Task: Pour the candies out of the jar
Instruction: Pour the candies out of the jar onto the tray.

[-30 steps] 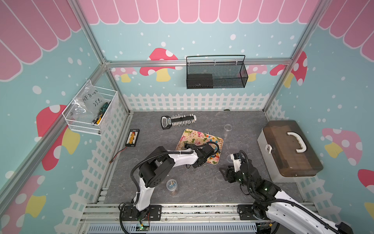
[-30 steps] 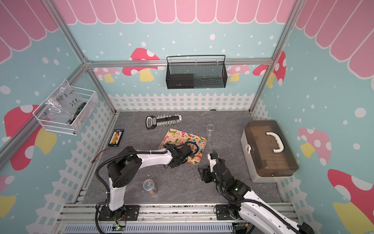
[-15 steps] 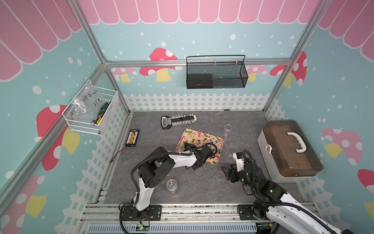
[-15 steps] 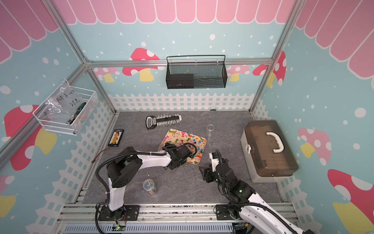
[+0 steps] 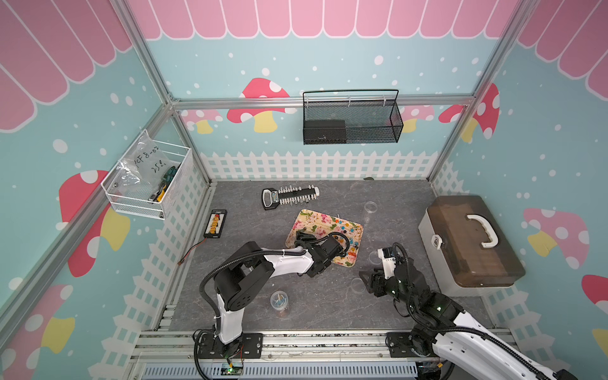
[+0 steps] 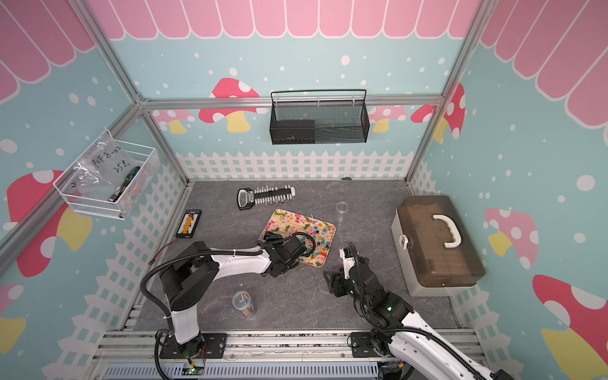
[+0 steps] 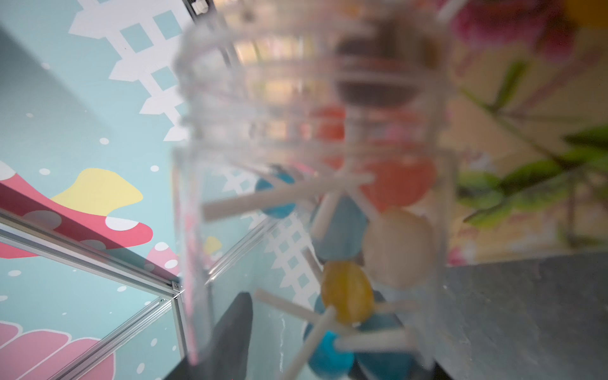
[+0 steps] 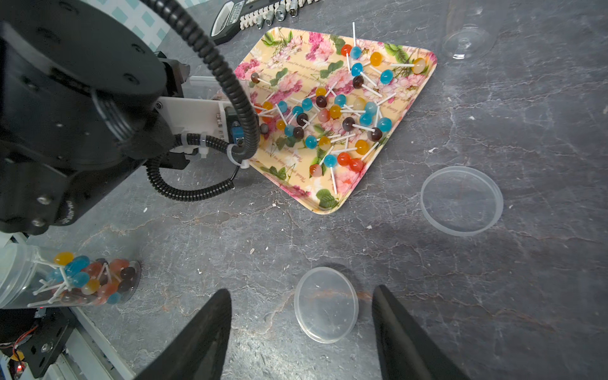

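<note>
My left gripper (image 5: 304, 238) is shut on a clear plastic jar (image 7: 312, 184), tipped on its side over the near left part of a floral tray (image 5: 309, 220). Several candies (image 7: 348, 292) still lie inside the jar, blurred and close in the left wrist view; one dark finger (image 7: 233, 329) presses the jar wall. Many candies (image 8: 329, 112) in orange, blue, red and black lie scattered on the tray (image 8: 296, 184). My right gripper (image 8: 301, 289) hangs open low over the table, right of the tray, with a clear lid (image 8: 325, 304) lying flat on the table between its fingers.
A second jar (image 5: 279, 301) full of lollipops stands near the front edge. Another clear lid (image 8: 460, 200) lies right of the tray, and an empty clear jar (image 5: 370, 210) behind it. A brown-lidded toolbox (image 5: 470, 240) stands at the right, a socket set (image 5: 289, 195) at the back.
My left gripper with the jar has risen slightly over the tray. The right arm has barely moved.
</note>
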Robot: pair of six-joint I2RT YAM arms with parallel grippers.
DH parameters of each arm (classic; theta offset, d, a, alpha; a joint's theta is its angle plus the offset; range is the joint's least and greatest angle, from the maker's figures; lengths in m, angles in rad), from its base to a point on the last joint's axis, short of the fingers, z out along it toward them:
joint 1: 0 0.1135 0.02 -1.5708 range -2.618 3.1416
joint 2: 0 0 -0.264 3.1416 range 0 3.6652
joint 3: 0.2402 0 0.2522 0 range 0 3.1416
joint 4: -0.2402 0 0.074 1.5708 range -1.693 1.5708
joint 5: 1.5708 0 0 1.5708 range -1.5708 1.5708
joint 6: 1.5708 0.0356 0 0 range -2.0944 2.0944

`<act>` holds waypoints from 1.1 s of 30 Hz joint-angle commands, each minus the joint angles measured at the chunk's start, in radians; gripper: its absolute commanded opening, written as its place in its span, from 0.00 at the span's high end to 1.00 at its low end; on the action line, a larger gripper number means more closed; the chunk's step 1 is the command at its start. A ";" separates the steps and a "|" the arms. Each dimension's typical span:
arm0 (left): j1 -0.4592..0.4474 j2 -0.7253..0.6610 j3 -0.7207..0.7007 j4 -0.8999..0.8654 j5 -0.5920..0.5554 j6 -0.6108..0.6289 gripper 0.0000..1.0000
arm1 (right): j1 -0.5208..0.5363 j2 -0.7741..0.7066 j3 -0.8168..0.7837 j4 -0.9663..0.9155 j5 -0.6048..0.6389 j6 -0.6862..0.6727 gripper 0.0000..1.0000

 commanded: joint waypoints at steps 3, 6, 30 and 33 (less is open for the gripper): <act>0.032 -0.056 -0.035 0.042 0.001 0.083 0.54 | 0.007 -0.025 -0.010 0.000 -0.027 0.048 0.34; 0.053 -0.061 -0.024 0.042 -0.002 0.086 0.54 | 0.007 -0.026 -0.003 -0.008 -0.035 0.041 0.34; 0.081 0.092 0.165 0.119 0.041 0.208 0.54 | 0.007 -0.057 -0.002 -0.046 -0.043 0.067 0.35; 0.092 0.140 0.195 0.125 0.047 0.223 0.54 | 0.007 -0.073 -0.001 -0.064 -0.040 0.064 0.35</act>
